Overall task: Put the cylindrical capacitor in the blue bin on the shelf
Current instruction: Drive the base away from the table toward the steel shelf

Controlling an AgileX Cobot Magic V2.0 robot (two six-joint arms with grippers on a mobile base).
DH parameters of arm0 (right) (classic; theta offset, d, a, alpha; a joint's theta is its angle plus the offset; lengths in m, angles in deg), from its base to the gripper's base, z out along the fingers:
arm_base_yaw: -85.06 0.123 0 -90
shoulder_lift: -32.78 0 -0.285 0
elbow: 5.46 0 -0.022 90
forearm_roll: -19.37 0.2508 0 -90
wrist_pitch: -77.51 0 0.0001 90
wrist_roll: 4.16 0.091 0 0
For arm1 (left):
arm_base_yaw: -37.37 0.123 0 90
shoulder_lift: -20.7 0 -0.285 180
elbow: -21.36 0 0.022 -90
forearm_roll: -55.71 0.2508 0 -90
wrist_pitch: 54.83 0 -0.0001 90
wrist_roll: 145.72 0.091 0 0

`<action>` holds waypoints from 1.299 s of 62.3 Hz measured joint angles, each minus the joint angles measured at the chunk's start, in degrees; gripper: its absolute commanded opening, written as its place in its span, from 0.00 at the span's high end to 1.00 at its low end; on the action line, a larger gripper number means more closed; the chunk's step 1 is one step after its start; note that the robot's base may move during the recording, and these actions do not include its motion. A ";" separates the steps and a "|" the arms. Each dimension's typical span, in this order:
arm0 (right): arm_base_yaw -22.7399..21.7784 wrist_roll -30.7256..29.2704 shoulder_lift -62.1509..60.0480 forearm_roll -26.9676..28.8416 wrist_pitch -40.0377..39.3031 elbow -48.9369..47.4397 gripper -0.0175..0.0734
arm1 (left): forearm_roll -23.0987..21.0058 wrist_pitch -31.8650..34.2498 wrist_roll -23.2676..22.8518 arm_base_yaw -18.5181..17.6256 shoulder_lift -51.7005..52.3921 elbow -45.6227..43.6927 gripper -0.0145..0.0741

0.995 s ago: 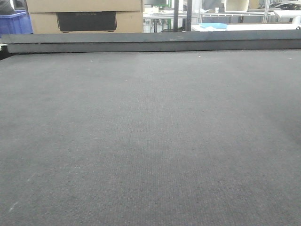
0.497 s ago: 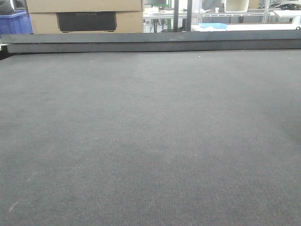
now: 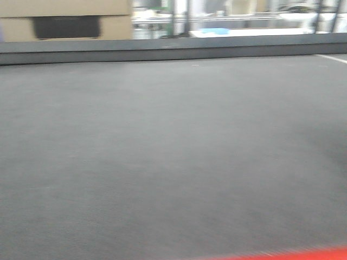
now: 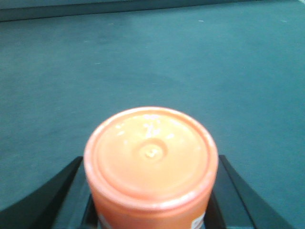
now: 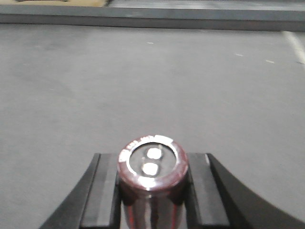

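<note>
Cylindrical capacitor is held upright in the right gripper, silvery top and two terminals facing the wrist camera. Jaws are clamped on its dark body from both sides, with no gap visible at either flank. It is carried clear above the grey mat.

Left gripper is likewise closed around the orange cylinder, which fills the space between the jaws.

Shelf and blue bin are not seen in any view. The front view is smeared, with the mat and a cardboard box beyond its far edge made out.

Step in hand is judged to be transport. Grip should be kept firm and the capacitor vertical. Release should be held off until the bin is seen under the right wrist, then made low inside the rim.
</note>
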 measured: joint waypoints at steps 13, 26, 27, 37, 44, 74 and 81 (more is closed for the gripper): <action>0.00 0.00 0.00 0.00 0.00 0.00 0.98 | 0.00 0.00 0.00 0.00 0.00 0.00 0.96; 0.00 0.00 0.00 0.00 0.00 0.00 0.98 | 0.00 0.00 0.00 0.00 0.00 0.11 0.96; 0.00 0.00 0.00 0.00 0.00 0.00 0.98 | 0.00 0.00 0.00 0.00 0.00 0.11 0.96; 0.00 0.00 0.00 0.00 0.00 0.00 0.98 | 0.00 0.00 0.00 0.00 0.00 0.11 0.96; 0.00 0.00 0.00 0.00 0.00 0.00 0.98 | 0.00 0.00 0.00 0.00 0.00 0.11 0.96; 0.00 0.00 0.00 0.00 0.00 0.00 0.98 | 0.00 0.00 0.00 0.00 0.00 0.11 0.96; 0.00 0.00 0.00 0.00 0.00 0.00 0.98 | 0.00 0.00 0.00 0.00 0.00 0.11 0.96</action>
